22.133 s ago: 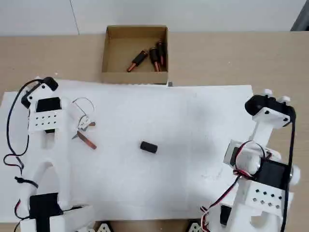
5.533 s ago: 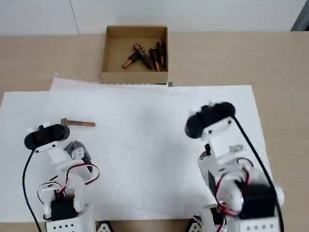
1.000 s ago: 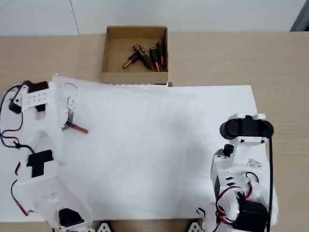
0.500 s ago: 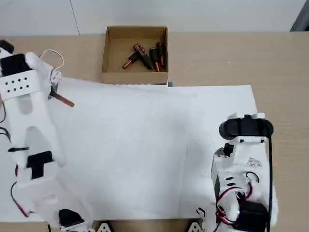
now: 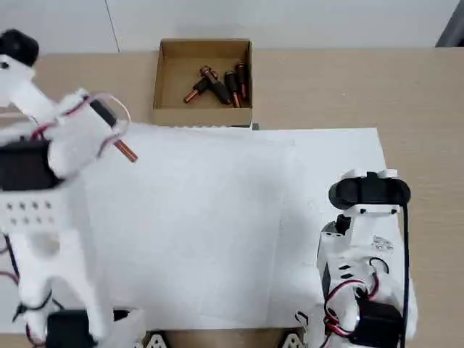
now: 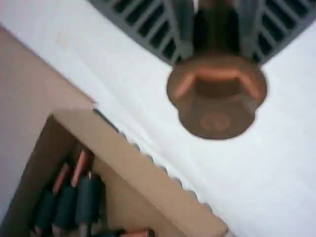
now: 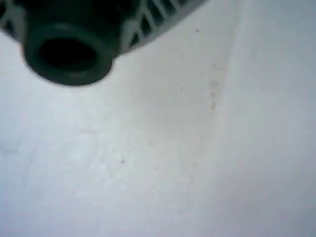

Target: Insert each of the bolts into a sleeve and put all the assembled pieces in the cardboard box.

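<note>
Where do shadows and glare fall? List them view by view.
Left wrist view: highlights glint on the bolt head; the box interior is dim. Right wrist view: a soft shadow greys the sheet near the sleeve. High view: even light, no glare.

Tan table (image 5: 326, 80), 1 white sheet (image 5: 217, 217) across it, 1 cardboard box (image 5: 174, 69) at the sheet's far edge

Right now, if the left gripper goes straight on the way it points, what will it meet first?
Probably the white sheet, just beside the cardboard box. The left gripper holds a bolt, and the bolt's head would touch the sheet before the gripper itself. Depth is unclear here.
</note>
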Controlling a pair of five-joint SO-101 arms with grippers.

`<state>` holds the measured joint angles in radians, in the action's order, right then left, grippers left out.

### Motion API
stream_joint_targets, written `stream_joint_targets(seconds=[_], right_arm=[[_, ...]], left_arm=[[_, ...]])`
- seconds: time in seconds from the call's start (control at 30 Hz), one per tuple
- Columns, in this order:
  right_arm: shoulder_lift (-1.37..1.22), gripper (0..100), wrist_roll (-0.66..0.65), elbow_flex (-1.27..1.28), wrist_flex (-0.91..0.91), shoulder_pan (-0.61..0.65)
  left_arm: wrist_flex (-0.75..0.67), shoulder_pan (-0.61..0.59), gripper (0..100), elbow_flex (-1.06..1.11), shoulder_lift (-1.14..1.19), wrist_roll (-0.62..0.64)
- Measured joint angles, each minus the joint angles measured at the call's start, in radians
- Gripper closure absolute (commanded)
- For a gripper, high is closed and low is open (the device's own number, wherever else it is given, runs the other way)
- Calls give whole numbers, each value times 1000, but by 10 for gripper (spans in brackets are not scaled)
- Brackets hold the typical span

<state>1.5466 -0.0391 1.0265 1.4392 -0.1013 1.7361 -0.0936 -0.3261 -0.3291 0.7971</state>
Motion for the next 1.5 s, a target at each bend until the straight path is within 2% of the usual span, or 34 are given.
stream_joint_targets(seconds=[0.3, 0.67, 0.97, 1.33, 1.5], right_arm=[[0, 995, 0, 0, 0, 0], [0, 995, 0, 0, -103, 0], [0, 995, 0, 2, -130, 235], [0, 995, 0, 104, -379, 460], [0, 995, 0, 175, -463, 543]], left_arm=[[-31, 18, 993, 282, -313, -121], [-361, 18, 993, 824, -795, -181], [-641, 18, 993, 1206, -1119, -189], [-666, 163, 993, 1488, -1458, -250], [-726, 170, 993, 1560, -1476, -267]])
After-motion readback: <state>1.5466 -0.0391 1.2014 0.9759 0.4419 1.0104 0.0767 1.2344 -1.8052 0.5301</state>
